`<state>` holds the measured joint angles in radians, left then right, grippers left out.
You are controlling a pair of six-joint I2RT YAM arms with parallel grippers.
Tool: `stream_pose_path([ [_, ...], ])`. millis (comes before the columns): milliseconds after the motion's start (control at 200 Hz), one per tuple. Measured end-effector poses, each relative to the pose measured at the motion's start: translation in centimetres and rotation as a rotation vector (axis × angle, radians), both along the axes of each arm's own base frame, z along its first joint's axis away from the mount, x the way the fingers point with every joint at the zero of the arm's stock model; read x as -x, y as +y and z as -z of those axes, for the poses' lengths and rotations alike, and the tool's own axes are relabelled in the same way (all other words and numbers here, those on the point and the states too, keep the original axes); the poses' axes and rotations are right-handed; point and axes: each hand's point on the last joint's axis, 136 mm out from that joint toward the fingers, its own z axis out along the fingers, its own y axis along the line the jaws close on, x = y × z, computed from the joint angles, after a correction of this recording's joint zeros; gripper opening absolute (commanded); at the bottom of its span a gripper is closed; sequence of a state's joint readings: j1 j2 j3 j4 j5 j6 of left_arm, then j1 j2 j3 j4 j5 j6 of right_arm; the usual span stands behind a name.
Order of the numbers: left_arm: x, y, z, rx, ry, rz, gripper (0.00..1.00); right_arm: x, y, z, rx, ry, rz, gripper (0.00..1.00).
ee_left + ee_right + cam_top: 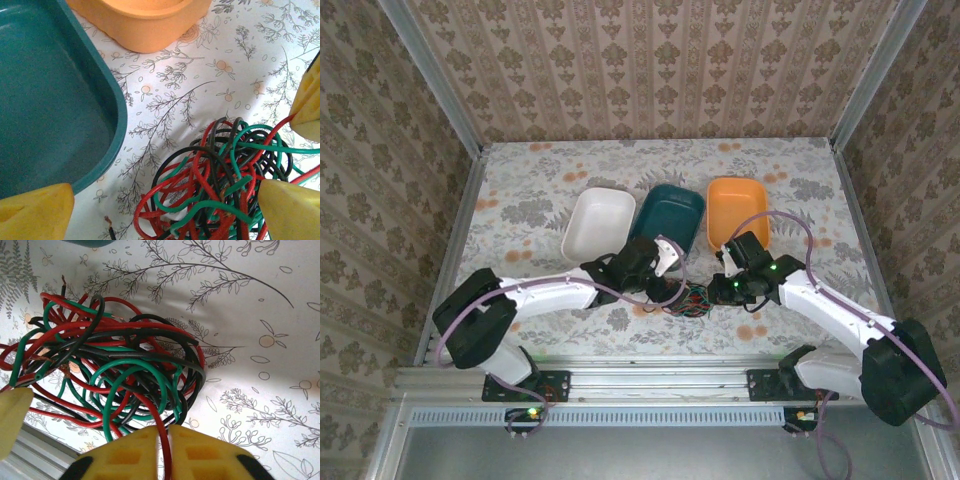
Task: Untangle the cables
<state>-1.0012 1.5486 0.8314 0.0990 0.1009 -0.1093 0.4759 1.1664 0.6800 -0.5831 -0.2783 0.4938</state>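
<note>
Yellow fingers point(210, 455) of the right tool point(167, 435) are sitting at the lower edge of the right wrist view. I am reading them as pressed almost together, with the red cable point(162, 445) running down through the narrow slit between them, so this tool is pinching that one strand.

The red cable is looping together with the green cable point(280, 146) and the black cable point(150, 356) in one loose heap of cables point(692, 298), which is lying on the flowered tabletop point(520, 200). One black end with a bare copper tip point(62, 286) is sticking out of the heap on the side nearer the teal tray point(672, 215).

The left tool point(162, 212) is hanging low over the heap with its fingers point(35, 212) spread wide, and I am seeing no strand gripped between them.

From above, the heap is lying between the two tools, just on the near side of the teal tray. The teal tray is standing between the white tray on its left and the orange tray point(738, 210) on its right, the three in a row toward the far side of the tabletop.

The left arm point(540, 295) and the right arm point(830, 310) are reaching inward from their bases at the near edge, and their tools are meeting over the heap. Patterned walls point(640, 70) are enclosing the tabletop on three sides.
</note>
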Motion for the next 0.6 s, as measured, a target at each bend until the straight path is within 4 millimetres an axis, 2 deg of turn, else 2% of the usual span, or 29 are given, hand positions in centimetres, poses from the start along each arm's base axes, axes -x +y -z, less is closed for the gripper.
stream_pose_path([
  [60,-0.1,-0.4,0.2,-0.003,0.007,0.007,0.97,-0.1,0.0,-0.3,0.001,-0.009,-0.009,0.0],
  [150,-0.2,-0.7,0.7,-0.017,0.011,0.015,0.96,-0.4,0.0,-1.3,-0.004,-0.036,-0.007,0.0],
  [425,-0.9,-1.9,1.1,-0.038,-0.022,0.027,0.96,-1.9,0.3,-6.2,-0.047,-0.172,0.013,0.0],
  [600,-1.5,-3.2,1.4,-0.062,-0.065,0.029,0.91,-2.3,0.0,-7.9,-0.063,-0.225,0.047,0.0],
])
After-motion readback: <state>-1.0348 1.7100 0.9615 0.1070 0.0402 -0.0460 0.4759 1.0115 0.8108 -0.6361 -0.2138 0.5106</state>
